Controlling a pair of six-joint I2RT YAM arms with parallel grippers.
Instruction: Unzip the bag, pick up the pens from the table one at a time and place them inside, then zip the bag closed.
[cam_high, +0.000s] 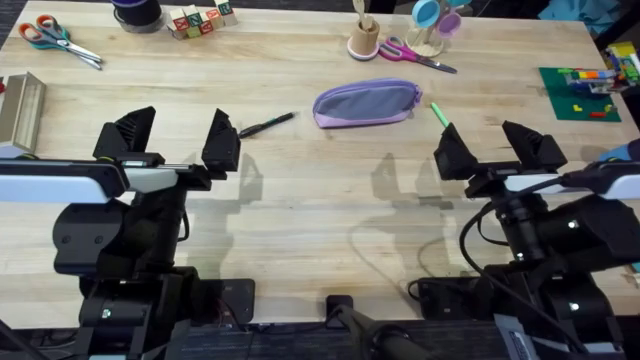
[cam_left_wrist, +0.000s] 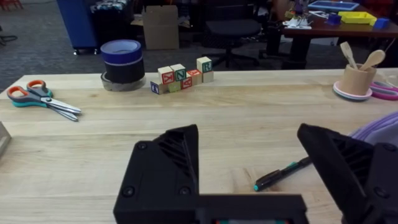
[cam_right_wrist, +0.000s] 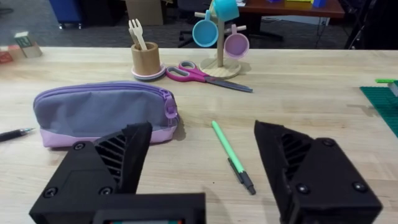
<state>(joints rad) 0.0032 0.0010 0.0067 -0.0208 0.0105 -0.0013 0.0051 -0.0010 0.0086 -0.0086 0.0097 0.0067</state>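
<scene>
Nothing is done yet: the lavender pouch (cam_right_wrist: 104, 115) lies zipped beyond the empty, spread right jaws (cam_right_wrist: 205, 162), the green pen (cam_right_wrist: 231, 155) on the worktop (cam_high: 330, 190) between them, and the black pen (cam_left_wrist: 281, 175) between the equally spread, empty left jaws (cam_left_wrist: 249, 168).

Grey carpet floor (cam_left_wrist: 37, 37), black office chair (cam_left_wrist: 233, 31), cardboard box (cam_left_wrist: 160, 26), blue cabinet (cam_left_wrist: 78, 25) behind.

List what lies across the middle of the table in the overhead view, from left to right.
Slim black pen → soft lavender-purple fabric pencil pouch → slim bright green pen.
</scene>
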